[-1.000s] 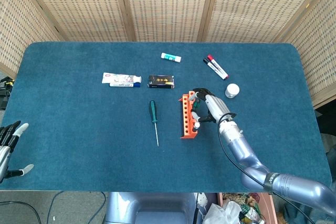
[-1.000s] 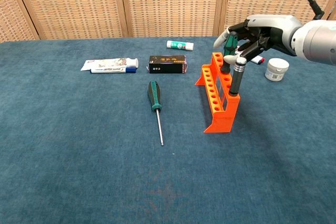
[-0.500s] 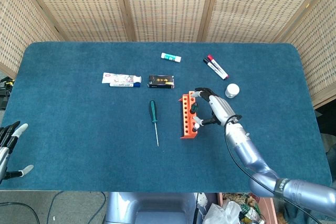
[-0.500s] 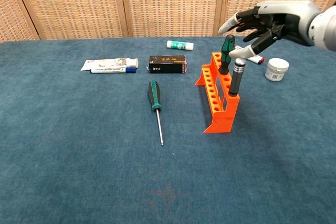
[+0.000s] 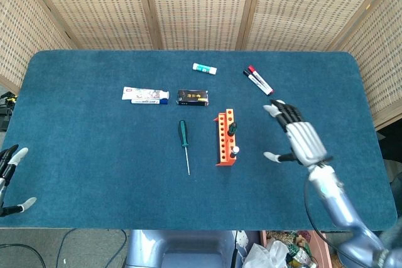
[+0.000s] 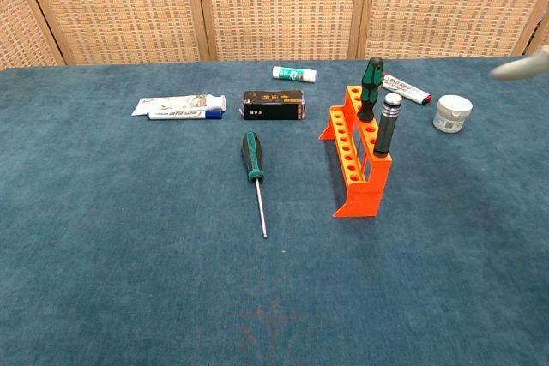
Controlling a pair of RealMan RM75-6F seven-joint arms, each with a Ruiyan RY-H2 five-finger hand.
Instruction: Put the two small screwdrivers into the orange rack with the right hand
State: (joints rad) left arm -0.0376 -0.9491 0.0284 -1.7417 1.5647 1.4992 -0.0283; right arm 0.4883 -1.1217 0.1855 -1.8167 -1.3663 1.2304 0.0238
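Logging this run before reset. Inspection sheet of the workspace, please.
Surface: blue table, felt-like cover.
Job's things: orange rack holds a green-handled screwdriver and a grey-handled one, both upright.
Clutter: larger screwdriver lying flat, toothpaste tube, black box, glue stick, markers, white jar.
Hands: right hand open, clear of rack; left hand open at table edge.
Cables: some on the floor.
Surroundings: wicker screens.
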